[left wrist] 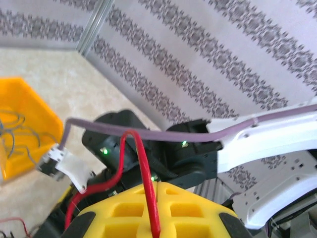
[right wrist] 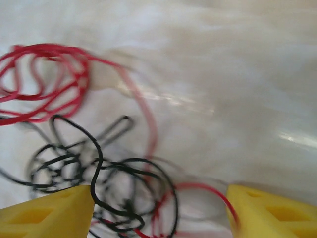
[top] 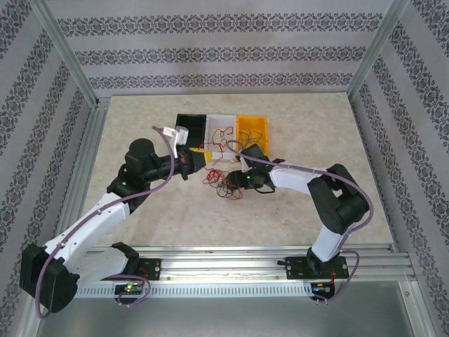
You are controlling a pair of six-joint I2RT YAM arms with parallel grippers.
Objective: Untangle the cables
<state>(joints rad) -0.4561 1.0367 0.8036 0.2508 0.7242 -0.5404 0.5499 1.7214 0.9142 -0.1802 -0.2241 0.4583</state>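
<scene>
The cables lie in a loose tangle of red and black loops on the table's middle. My right gripper hovers low over them, open. Its yellow fingers straddle the black loops, with red loops further off to the left, and nothing is gripped. My left gripper is raised to the left of the tangle. Its yellow fingers are shut on a red cable, which arches up out of the jaws and hangs down toward the bundle.
Three small bins stand in a row behind the tangle: black, white holding a red wire, and yellow holding thin grey wires. Patterned walls and a metal frame enclose the table.
</scene>
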